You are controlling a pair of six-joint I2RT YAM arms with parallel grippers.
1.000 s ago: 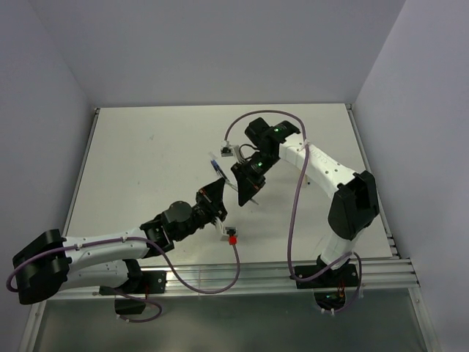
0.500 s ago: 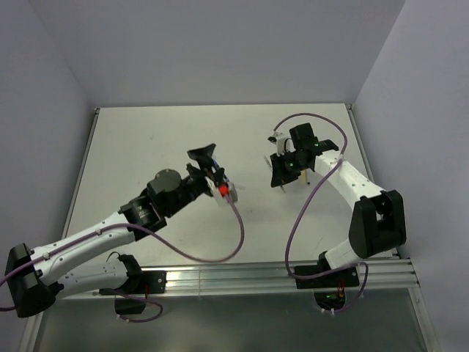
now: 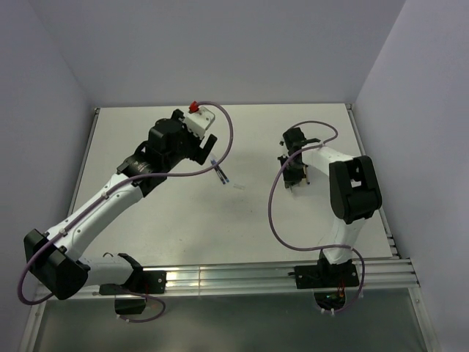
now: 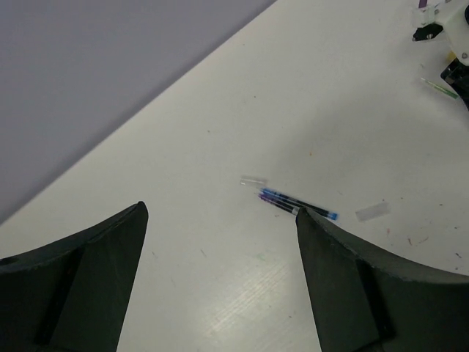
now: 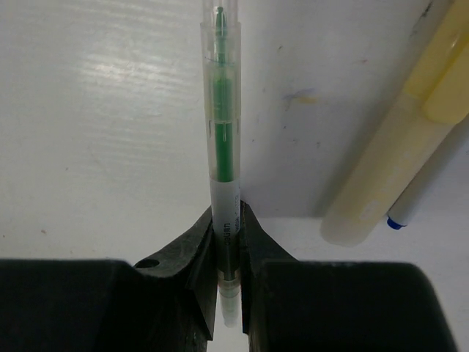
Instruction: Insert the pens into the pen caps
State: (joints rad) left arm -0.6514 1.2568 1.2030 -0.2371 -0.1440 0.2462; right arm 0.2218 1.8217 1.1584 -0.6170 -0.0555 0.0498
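Two dark pens (image 4: 297, 204), one blue and one purple, lie side by side on the white table (image 4: 220, 110); from above the dark pens (image 3: 220, 174) are just right of my left gripper (image 3: 208, 145). A small translucent pen cap (image 4: 253, 180) rests beside them. A second pale cap (image 4: 372, 212) lies further right. The left gripper (image 4: 220, 209) hangs open above the table, empty. My right gripper (image 5: 227, 220) is shut on a clear pen with a green refill (image 5: 223, 139), held low over the table. A pale yellow tube (image 5: 381, 176) lies to its right.
A white stick with a blue tip (image 5: 421, 194) lies against the yellow tube. Purple cables (image 3: 275, 205) loop from both arms. Grey walls (image 3: 220, 51) close the table at the back and both sides. The right gripper (image 3: 292, 174) sits at mid right of the table.
The grippers have parted from the table's middle. My left gripper opened and swung back and left. The right one went right, still shut on the green pen.
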